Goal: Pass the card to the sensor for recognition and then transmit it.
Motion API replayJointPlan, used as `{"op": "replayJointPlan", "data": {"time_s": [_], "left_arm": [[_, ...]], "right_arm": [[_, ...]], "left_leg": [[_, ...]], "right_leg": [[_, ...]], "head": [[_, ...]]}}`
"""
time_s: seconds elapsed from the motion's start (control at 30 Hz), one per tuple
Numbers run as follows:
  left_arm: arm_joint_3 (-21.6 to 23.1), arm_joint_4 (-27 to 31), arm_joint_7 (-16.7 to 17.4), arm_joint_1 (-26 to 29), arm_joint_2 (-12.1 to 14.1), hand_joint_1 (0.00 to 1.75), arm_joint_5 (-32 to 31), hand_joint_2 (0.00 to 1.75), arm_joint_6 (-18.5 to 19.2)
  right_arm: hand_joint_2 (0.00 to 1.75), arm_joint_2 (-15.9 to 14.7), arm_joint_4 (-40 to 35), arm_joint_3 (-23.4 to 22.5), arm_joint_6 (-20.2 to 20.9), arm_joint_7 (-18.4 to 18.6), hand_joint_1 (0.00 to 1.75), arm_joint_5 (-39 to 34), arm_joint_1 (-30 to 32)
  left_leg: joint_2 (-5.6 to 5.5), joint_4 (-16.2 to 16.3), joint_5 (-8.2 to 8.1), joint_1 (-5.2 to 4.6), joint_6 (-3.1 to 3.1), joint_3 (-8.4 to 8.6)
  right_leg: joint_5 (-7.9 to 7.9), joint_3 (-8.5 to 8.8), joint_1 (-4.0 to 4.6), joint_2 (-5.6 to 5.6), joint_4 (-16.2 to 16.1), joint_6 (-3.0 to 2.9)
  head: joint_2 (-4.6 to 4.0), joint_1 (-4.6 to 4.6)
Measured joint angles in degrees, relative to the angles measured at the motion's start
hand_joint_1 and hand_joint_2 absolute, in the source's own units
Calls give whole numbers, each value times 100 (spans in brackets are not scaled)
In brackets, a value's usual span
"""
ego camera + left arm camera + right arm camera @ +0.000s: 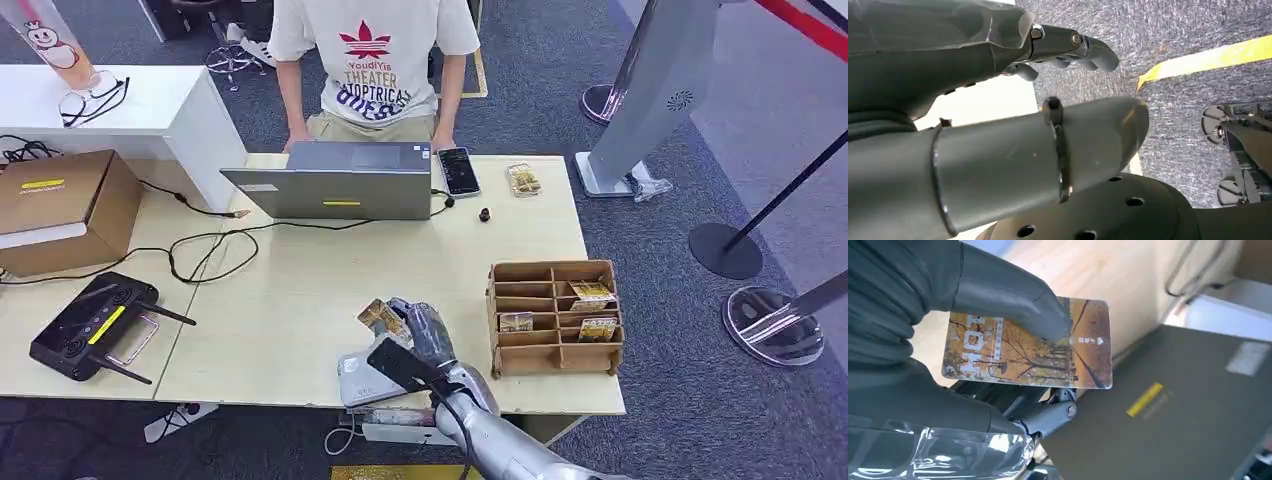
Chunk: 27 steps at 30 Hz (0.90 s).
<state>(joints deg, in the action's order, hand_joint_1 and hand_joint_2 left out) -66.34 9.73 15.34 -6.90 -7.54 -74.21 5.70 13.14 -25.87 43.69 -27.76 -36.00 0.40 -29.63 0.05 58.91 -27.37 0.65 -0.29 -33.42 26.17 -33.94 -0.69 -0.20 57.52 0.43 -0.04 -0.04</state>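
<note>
Right hand (425, 335) pinches the card (1028, 345) between thumb and fingers (1013, 295), tilted over the sensor (360, 380) at the bench (300, 290) near edge, presumably for reading. Left hand (998, 125) hangs empty, fingers loosely curled.

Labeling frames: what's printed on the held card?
Golden-brown autumn trees on the card; clearest in right wrist view.

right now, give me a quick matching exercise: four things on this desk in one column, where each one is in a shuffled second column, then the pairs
Things:
1. card
2. phone
3. cardboard organizer
4. black controller

Places:
A. near the desk's left front corner
B. held in the right hand
C. beside the laptop, far side
D. at the desk's right front edge

Pairs: 1-B, 2-C, 3-D, 4-A
</note>
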Motion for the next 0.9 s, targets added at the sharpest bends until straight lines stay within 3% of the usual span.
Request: {"op": "replayJointPlan", "data": {"time_s": [0.27,0.53,0.9], "left_arm": [[-2,0,-42,15,-4,0,37,0,-89],[-4,0,-44,55,-52,0,59,0,-160],[-4,0,-37,36,-57,0,24,0,-103]], "right_arm": [[175,-105,-1123,-212,-164,-147,175,-280,0],[175,-363,-2400,-472,-446,-9,175,-160,-155],[175,-518,-2707,-859,-579,159,175,174,-1025]], "left_leg": [[0,0,0,0,0,-1],[0,1,0,-1,0,-1],[0,1,3,-1,0,0]], "right_leg": [[0,-2,0,0,0,0],[-1,-2,-1,0,0,0],[-5,-3,0,1,0,-2]], "head": [[0,0],[0,0],[0,0]]}}
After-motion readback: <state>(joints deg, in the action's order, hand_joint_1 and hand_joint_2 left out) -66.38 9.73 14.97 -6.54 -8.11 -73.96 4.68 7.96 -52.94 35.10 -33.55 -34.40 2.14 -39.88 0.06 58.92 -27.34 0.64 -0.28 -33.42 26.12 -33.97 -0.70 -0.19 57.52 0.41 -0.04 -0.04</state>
